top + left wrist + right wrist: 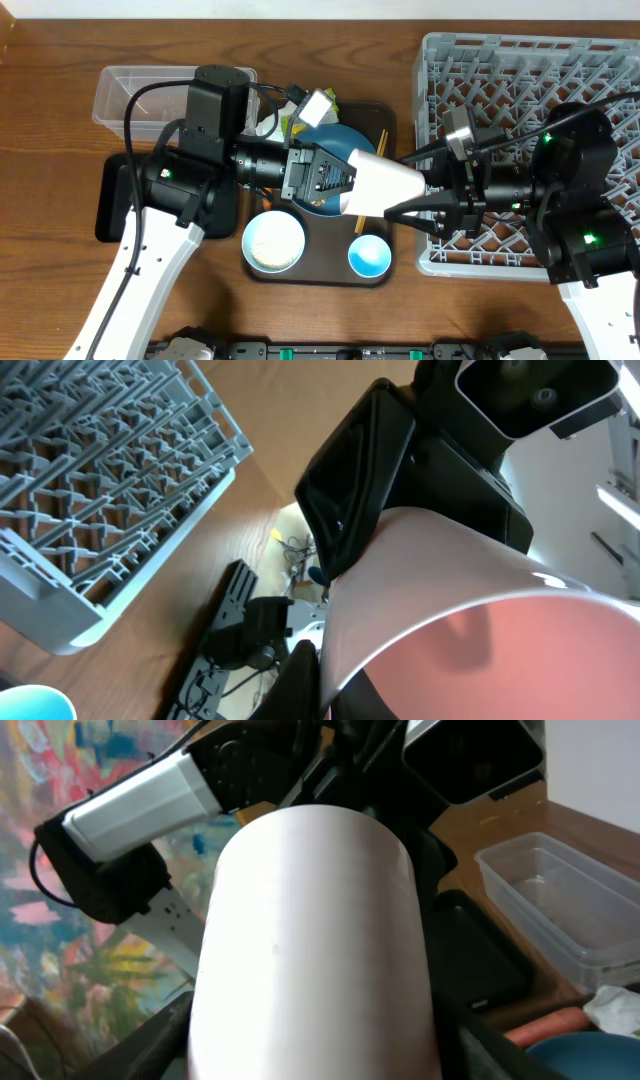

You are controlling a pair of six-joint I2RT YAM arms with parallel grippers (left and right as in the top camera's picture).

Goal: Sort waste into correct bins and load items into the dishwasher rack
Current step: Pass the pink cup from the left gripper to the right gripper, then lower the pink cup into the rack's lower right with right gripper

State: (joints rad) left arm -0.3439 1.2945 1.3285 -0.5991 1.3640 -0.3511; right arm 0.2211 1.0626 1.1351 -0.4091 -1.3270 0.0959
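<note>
Left arm: rises from the lower left and bends at the elbow, with the forearm lying level and pointing right.
Left gripper: jaws nearly together, pinching the wall of a pink cup that sticks out beyond them; one finger lies on its outside.
Right arm: folded at the right, wrist level and pointing left.
Right gripper: jaws partly apart, with the cup's other end between them. The fingers sit close on both sides, but contact is unclear.

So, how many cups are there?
2. A pale pink cup is held in the left end effector; a light blue cup stands on the brown tray. More may be hidden.
</note>
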